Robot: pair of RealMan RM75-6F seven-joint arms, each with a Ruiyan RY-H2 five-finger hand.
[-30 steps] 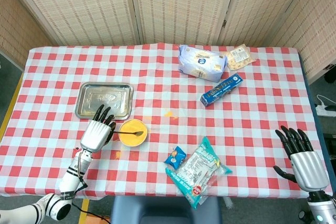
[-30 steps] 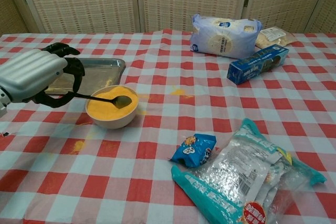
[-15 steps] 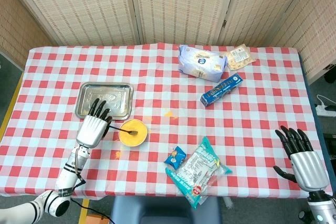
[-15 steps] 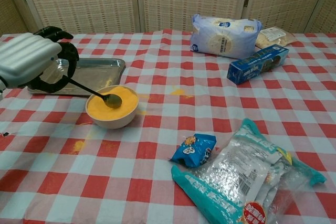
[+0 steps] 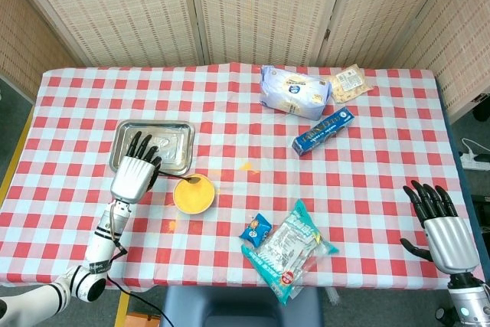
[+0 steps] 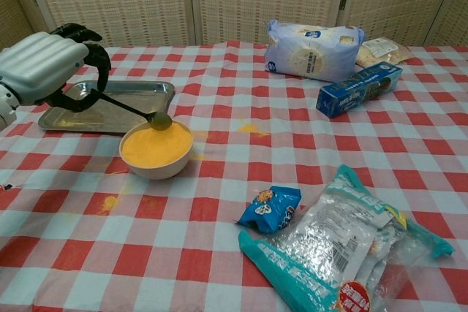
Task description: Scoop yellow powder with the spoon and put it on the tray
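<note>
A cream bowl (image 6: 156,153) (image 5: 194,195) of yellow powder sits on the checked cloth just right of a metal tray (image 6: 44,120) (image 5: 180,161). My left hand (image 6: 45,68) (image 5: 133,175) pinches the dark handle of a spoon (image 6: 159,119) (image 5: 187,181). The spoon's bowl hangs over the far rim of the bowl with a little powder in it. The hand itself is above the tray's near edge. My right hand (image 5: 445,236) hovers above the table's front right corner, fingers spread, holding nothing.
A white bag (image 6: 313,50), a blue box (image 6: 358,89) and a packet of crackers (image 6: 380,50) lie at the back right. A small blue snack pack (image 6: 271,207) and a large teal bag (image 6: 351,248) lie in front. Powder spills (image 6: 247,128) mark the cloth.
My left hand has lifted and drawn back toward the tray, raising the spoon out of the powder to the bowl's far rim. The right hand has stayed still.
</note>
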